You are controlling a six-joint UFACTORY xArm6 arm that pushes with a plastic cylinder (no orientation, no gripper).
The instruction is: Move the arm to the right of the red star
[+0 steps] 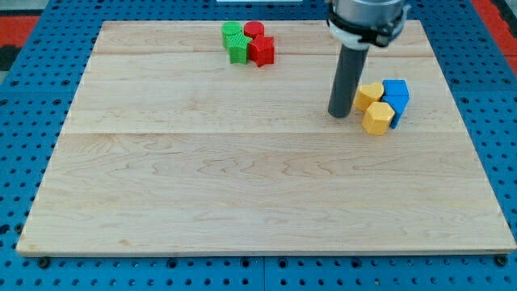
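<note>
Rod [349, 77] stands upright, my tip [338, 115] on the board [242, 194] just left of the yellow blocks [373, 107], holding nothing, well right of the red star [262, 51].

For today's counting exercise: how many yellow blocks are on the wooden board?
2. One yellow block lies just right of my tip; the other yellow block sits below it, both against the blue blocks. None seems hidden.

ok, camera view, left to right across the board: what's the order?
Green blocks → red blocks → my tip → yellow blocks → blue blocks. Within each pair the blocks overlap, so I give no order inside them.
</note>
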